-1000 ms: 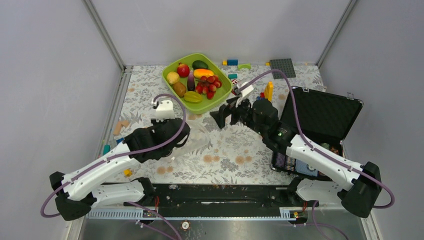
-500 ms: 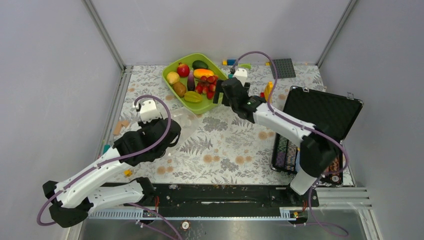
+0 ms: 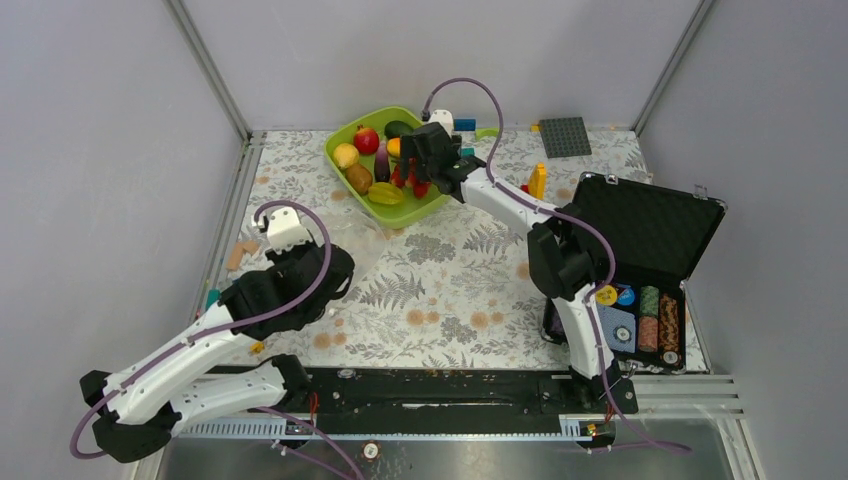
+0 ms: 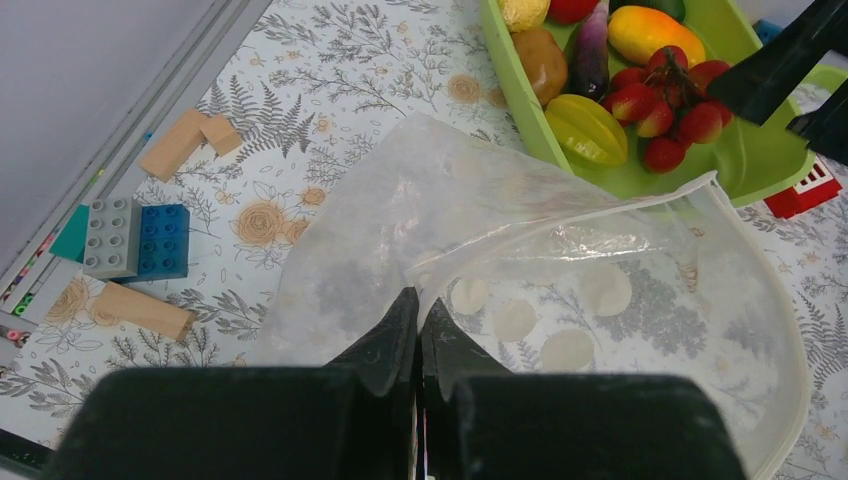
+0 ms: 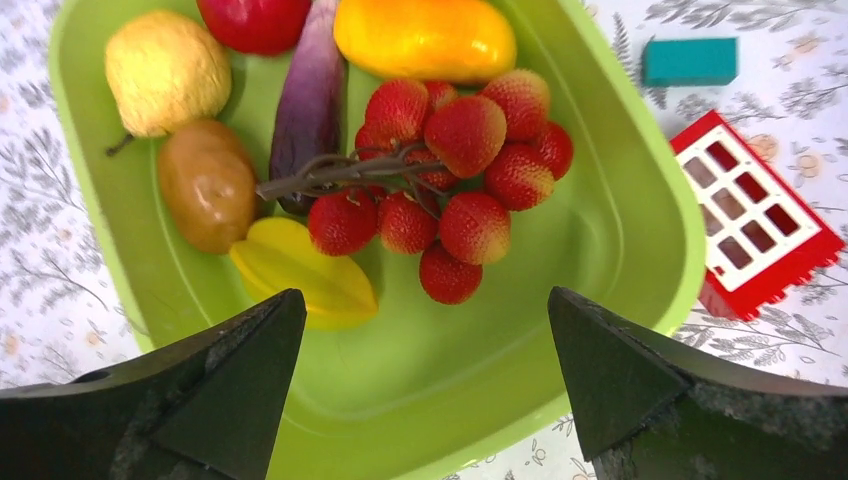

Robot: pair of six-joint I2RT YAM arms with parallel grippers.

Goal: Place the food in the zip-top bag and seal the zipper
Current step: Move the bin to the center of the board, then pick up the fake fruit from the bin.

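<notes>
The clear zip-top bag (image 4: 560,260) with white dots hangs from my left gripper above the flowered table, its mouth gaping toward the lime-green tray (image 4: 760,170). My left gripper (image 4: 418,300) is shut on the bag's mouth edge, where the zipper strip (image 4: 600,205) runs. In the top view the left gripper (image 3: 335,265) sits near-left of the tray (image 3: 430,200). My right gripper (image 5: 425,300) is open and empty, hovering over the tray (image 5: 620,200). Below it lie the red lychee bunch (image 5: 450,170), starfruit (image 5: 300,270), kiwi (image 5: 205,185), eggplant (image 5: 310,95), lemon (image 5: 165,70) and apple (image 5: 255,15).
An open black case (image 3: 640,240) with poker chips stands at the right. A red window block (image 5: 760,215) and a teal block (image 5: 690,60) lie beside the tray. Grey and blue blocks (image 4: 135,240) and wooden pieces (image 4: 185,140) lie at the left edge.
My right arm has stretched from the table's middle to above the tray, its jaws still open. My left gripper has drawn back a little to the near left with the bag edge.
</notes>
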